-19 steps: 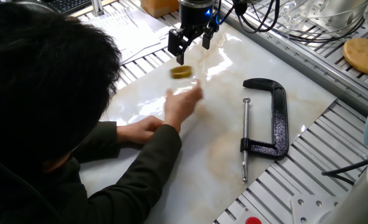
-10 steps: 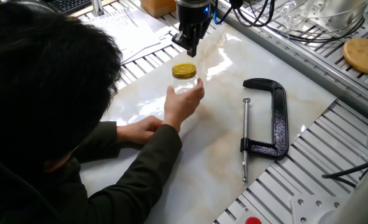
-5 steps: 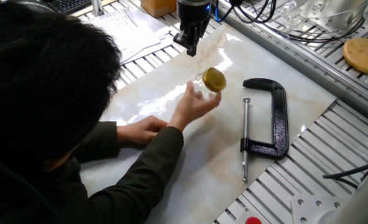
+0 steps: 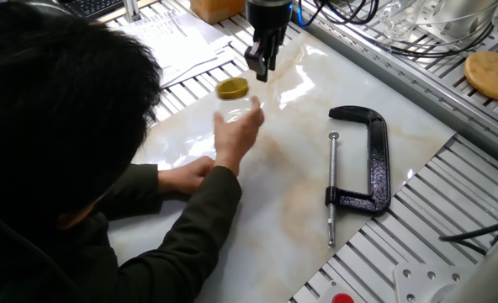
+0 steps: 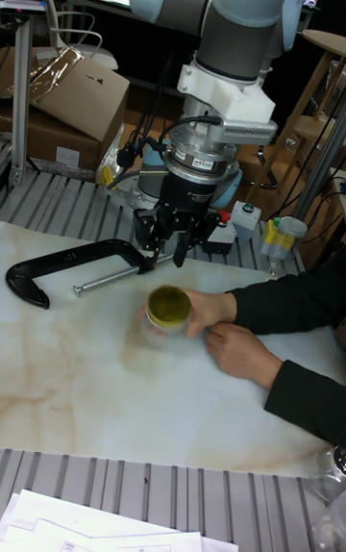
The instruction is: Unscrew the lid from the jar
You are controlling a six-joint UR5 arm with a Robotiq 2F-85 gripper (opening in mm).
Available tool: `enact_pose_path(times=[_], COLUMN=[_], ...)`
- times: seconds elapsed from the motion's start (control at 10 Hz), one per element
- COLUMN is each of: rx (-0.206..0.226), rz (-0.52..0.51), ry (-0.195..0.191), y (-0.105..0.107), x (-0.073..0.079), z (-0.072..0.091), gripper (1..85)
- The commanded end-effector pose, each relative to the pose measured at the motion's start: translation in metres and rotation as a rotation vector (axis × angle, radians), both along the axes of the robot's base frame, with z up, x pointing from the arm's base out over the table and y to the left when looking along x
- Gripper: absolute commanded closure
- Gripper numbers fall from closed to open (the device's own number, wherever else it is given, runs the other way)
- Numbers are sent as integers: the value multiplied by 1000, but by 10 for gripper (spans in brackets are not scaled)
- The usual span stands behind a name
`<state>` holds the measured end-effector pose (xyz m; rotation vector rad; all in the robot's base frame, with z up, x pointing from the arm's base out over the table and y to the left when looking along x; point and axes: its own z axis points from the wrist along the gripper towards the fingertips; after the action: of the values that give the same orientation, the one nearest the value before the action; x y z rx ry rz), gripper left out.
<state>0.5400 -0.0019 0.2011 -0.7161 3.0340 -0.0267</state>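
hand – swung jar back left | lid – upward again | claw – shifted slightly right

Above the table, the jar is near the middle, held in a person's hand, with the lid on top of it. In the fixed view the gripper hangs just beyond the lid at about one o'clock from it, apart from it, while the C-clamp lies well apart at about four o'clock from the jar. A wooden disc rests off the table slab at about three o'clock, far from the jar.
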Motion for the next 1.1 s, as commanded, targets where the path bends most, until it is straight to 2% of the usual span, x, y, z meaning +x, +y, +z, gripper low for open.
enact_pose_path(times=[0.0,0.2,0.5,1.0], rx=[49,55,73,48], rz=[80,110,88,53], ry=[-24,1,4,13], y=[9,9,13,14], x=[4,1,5,8], z=[-1,-6,-13,-13], gripper=[73,33,27,27])
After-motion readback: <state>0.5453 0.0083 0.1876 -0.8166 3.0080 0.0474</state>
